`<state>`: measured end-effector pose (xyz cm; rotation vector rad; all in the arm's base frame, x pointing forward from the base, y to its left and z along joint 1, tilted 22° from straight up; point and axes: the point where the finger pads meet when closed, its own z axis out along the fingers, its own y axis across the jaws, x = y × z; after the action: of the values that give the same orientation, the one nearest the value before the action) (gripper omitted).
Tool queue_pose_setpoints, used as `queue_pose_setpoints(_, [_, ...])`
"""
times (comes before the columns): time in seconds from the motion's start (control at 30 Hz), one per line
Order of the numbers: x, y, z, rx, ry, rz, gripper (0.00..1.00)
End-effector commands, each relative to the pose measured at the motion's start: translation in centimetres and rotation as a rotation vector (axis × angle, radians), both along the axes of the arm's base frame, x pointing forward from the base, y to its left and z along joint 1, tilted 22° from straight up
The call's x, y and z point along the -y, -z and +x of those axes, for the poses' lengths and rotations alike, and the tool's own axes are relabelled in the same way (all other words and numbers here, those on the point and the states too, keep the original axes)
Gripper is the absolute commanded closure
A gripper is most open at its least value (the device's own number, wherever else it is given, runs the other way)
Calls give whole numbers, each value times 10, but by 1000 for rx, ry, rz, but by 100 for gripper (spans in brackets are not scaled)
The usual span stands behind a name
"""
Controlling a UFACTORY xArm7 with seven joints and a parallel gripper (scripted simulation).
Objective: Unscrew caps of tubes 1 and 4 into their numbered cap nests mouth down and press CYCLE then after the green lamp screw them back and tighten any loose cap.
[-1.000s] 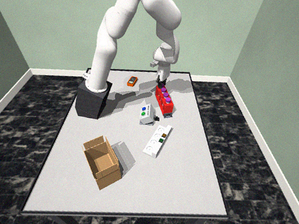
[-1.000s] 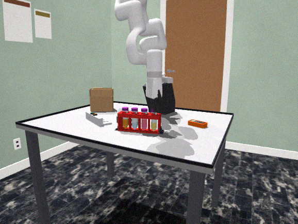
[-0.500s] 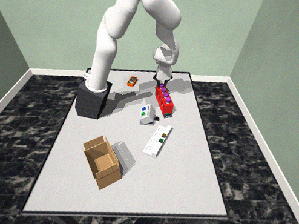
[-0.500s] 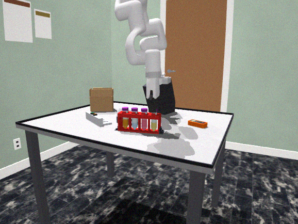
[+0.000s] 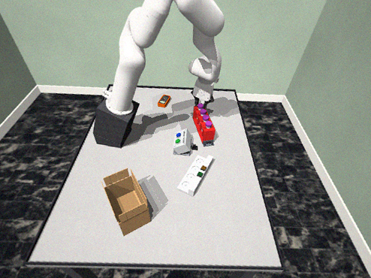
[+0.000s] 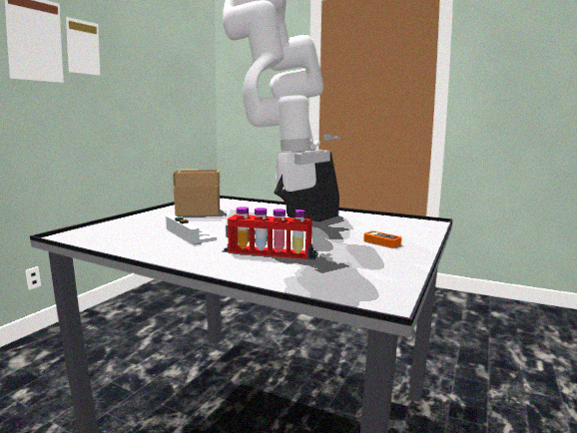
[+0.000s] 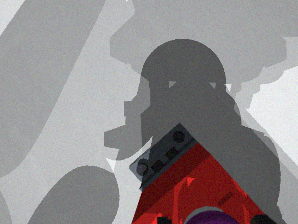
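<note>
The red rack (image 5: 203,124) holds a row of tubes, each with a purple cap on; it also shows in the exterior view (image 6: 270,235). My gripper (image 5: 202,102) points down right over the cap of tube 1 (image 5: 200,106), at the rack's far end. Its fingers stand a little apart around that cap and do not clamp it. In the exterior view that cap (image 6: 299,214) is the rightmost. The wrist view shows the rack's end (image 7: 200,185) and the cap's top edge (image 7: 215,218). The white cap tray (image 5: 195,174) has empty nests and dark lamps.
The grey key housing (image 5: 182,142) with the blue key (image 5: 178,135) and green key (image 5: 178,140) stands between the arm's base and the rack. An orange device (image 5: 164,100) lies at the back. An open cardboard box (image 5: 126,201) stands near the front left.
</note>
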<state>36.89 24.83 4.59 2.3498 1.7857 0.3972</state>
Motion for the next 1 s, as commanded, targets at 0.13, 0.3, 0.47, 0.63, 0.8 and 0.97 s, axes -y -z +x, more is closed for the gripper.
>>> queue_pose_setpoints(0.13, [-1, -1, 0, 72, 74, 1, 54])
queue_pose_setpoints(0.3, [-1, -1, 0, 72, 74, 1, 100])
queue_pose_setpoints(0.47, [-1, -1, 0, 72, 74, 1, 100])
queue_pose_setpoints(0.63, [-1, -1, 0, 72, 74, 1, 100])
queue_pose_setpoints(0.8, [-1, -1, 0, 76, -161, -85, 100])
queue_pose_setpoints(0.97, [-1, -1, 0, 80, -396, -170, 100])
